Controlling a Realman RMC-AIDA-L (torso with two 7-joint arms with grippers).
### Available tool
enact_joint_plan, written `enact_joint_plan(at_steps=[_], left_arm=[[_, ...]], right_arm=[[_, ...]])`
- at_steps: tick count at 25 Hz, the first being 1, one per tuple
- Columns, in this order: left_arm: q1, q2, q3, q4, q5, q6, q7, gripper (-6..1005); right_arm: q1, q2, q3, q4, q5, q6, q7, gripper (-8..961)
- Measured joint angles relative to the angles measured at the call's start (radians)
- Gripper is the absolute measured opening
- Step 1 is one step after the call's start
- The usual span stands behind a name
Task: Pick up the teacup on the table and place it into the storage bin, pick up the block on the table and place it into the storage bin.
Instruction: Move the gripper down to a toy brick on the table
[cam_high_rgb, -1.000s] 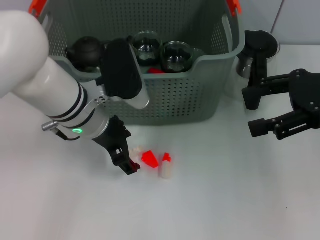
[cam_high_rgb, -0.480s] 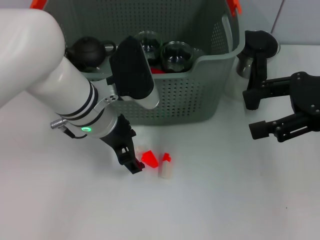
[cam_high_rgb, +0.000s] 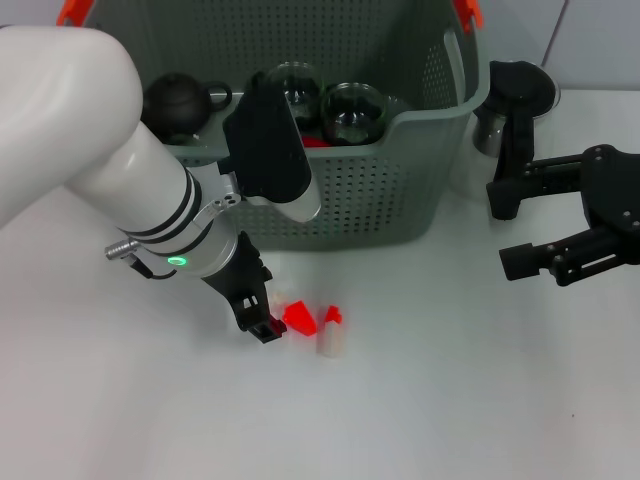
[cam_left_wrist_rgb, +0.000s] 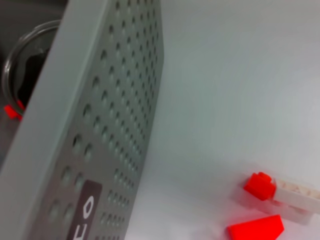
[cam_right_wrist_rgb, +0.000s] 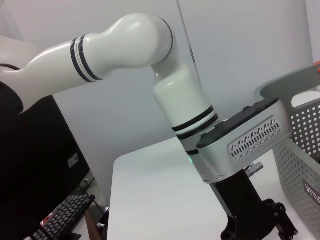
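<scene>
Down on the white table, just in front of the grey-green perforated storage bin, lies the block, a bright red wedge beside a white brick with a red stud. Left gripper is lowered right next to it; its fingers are open. Right gripper hangs spread wide, well off to the right.

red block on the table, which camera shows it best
The head view: the red block lies whole beside the left gripper, before the bin. The left wrist view cuts it off at the edge; the right wrist view misses it.
</scene>
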Motion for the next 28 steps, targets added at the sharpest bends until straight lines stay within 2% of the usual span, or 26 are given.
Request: enact_joint_plan(at_steps=[3, 23, 28], left_arm=[[-0.001, 0.0, 0.001, 0.0, 0.0, -0.005, 0.0, 702], [-0.011, -0.002, 0.013, -0.025, 0.022, -0.027, -0.018, 696], [-0.011, -0.002, 0.018, -0.025, 0.024, -0.028, -0.023, 561]], right_arm=[[0.001, -0.001, 0.0, 0.0, 0.0, 0.001, 0.0, 942], [0.0, -0.001, 0.0, 0.011, 0.001, 0.003, -0.003, 941], [0.0, -0.001, 0.0, 0.011, 0.001, 0.002, -0.005, 942]])
